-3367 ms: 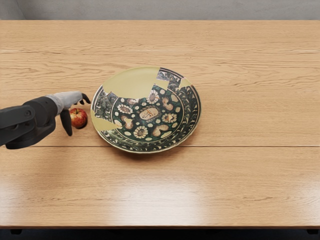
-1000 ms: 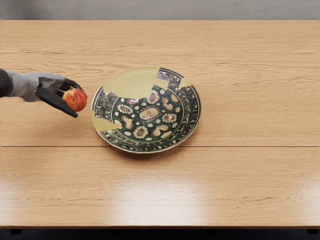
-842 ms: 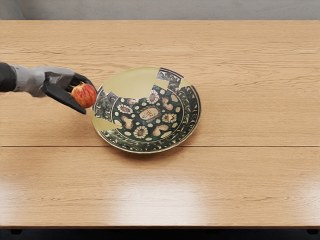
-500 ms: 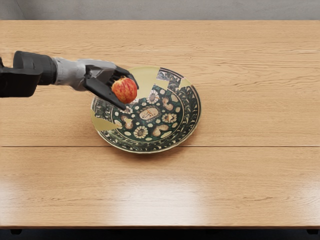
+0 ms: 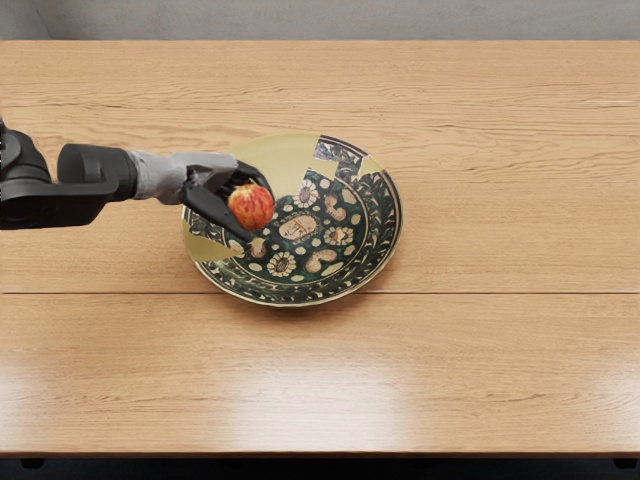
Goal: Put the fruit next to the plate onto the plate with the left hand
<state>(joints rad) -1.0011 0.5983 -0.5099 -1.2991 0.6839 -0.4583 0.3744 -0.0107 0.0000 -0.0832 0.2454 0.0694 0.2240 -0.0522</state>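
A red and yellow apple (image 5: 251,206) is held in my left hand (image 5: 238,203), whose dark fingers are curled around it. Hand and apple are over the left part of the patterned plate (image 5: 360,250), a wide round dish with a dark floral centre and yellow patches. I cannot tell whether the apple touches the plate. The left arm (image 5: 70,186) reaches in from the picture's left edge. The right arm does not show.
The wooden table (image 5: 400,380) stretches wide around the plate, with its far edge at the top and its front edge at the bottom of the view.
My left hand carried the apple from beside the plate rightward over its left part, and in the last half second sank a little lower.
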